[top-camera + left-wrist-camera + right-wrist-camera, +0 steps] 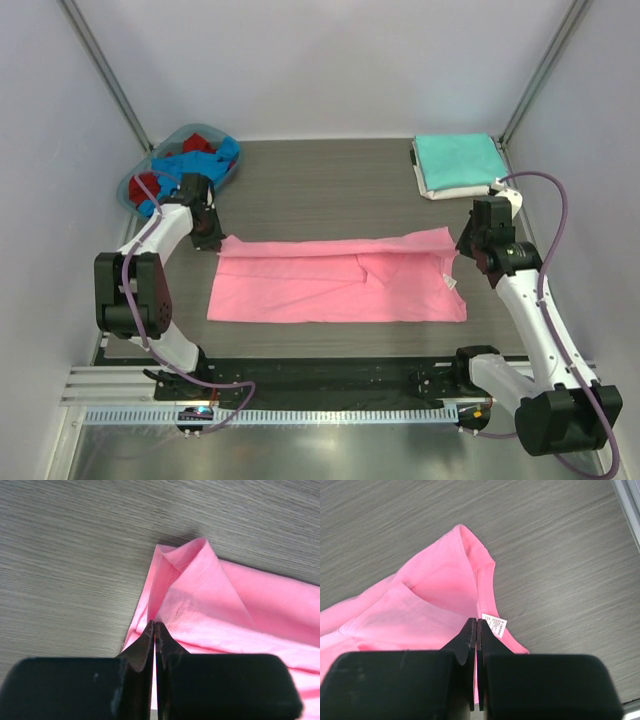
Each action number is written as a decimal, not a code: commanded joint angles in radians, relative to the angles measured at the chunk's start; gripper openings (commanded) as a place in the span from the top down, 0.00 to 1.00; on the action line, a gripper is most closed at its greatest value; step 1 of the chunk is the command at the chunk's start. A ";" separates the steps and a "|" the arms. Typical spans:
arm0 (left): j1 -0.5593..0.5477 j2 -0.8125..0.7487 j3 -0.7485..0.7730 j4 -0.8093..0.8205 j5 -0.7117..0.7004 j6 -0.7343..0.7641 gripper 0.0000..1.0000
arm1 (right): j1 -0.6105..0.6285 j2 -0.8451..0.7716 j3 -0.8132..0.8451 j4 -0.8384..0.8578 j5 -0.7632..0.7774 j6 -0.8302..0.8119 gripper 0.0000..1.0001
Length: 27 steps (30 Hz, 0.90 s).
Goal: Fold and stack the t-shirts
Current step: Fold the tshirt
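Observation:
A bright pink t-shirt (330, 285) lies folded lengthwise as a long band across the middle of the table. My left gripper (210, 238) is shut on its far left corner, which rises into the jaws in the left wrist view (155, 625). My right gripper (466, 248) is shut on its far right corner, next to the white label (494, 625), as the right wrist view (477, 621) shows. A folded teal t-shirt (458, 160) lies on a folded white one (440, 192) at the back right. Blue (190, 165) and red (150, 185) shirts lie crumpled in the basket.
The blue-rimmed plastic basket (132, 180) stands at the back left, just behind my left gripper. Grey walls close in the left, back and right sides. A metal rail (300, 412) runs along the near edge.

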 commanded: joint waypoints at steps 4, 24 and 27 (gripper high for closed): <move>0.005 -0.048 0.009 -0.005 -0.023 -0.009 1.00 | -0.003 -0.083 -0.008 -0.033 0.025 0.048 0.99; 0.005 -0.047 -0.036 -0.064 -0.042 -0.007 0.77 | -0.001 -0.163 -0.055 -0.249 -0.004 0.333 0.81; 0.005 -0.050 0.016 -0.120 -0.088 -0.006 0.71 | -0.001 -0.159 -0.006 -0.273 -0.016 0.326 0.68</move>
